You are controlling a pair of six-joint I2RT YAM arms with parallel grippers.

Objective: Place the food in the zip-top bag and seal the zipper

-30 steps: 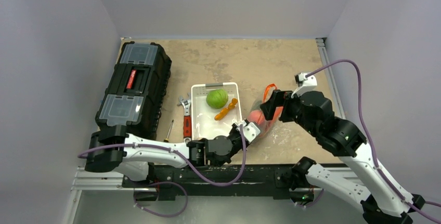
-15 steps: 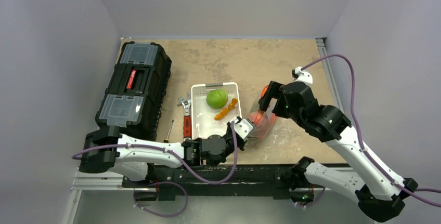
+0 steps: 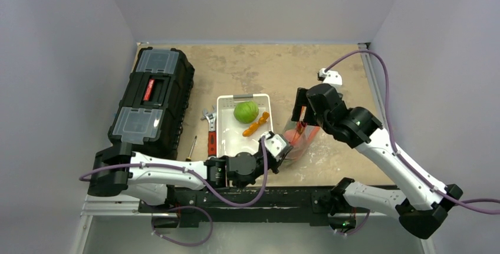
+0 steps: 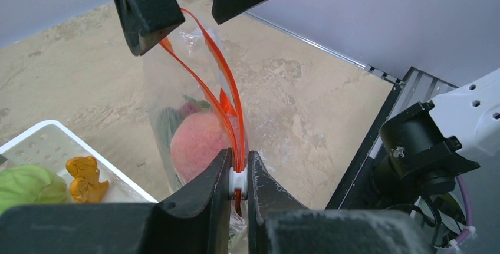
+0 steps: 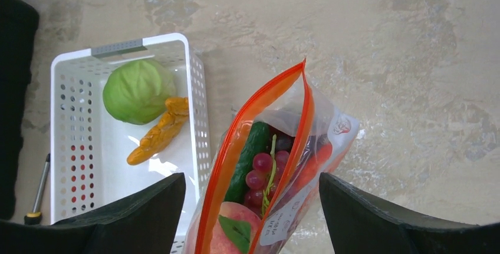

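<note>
The clear zip-top bag stands right of the tray, its mouth open. In the right wrist view the bag holds a pink peach, purple grapes and a green cucumber. My left gripper is shut on the white slider at the near end of the red-orange zipper. My right gripper is open, its fingers either side of the bag's far end. A green cabbage and an orange carrot lie in the tray.
The white tray sits mid-table. A black toolbox stands at the left. A red-handled wrench and a yellow-handled screwdriver lie between them. The wall rail runs along the right edge.
My right gripper has come down a little at the bag's far end, jaws still apart. My left gripper has stayed at the bag's near end.
</note>
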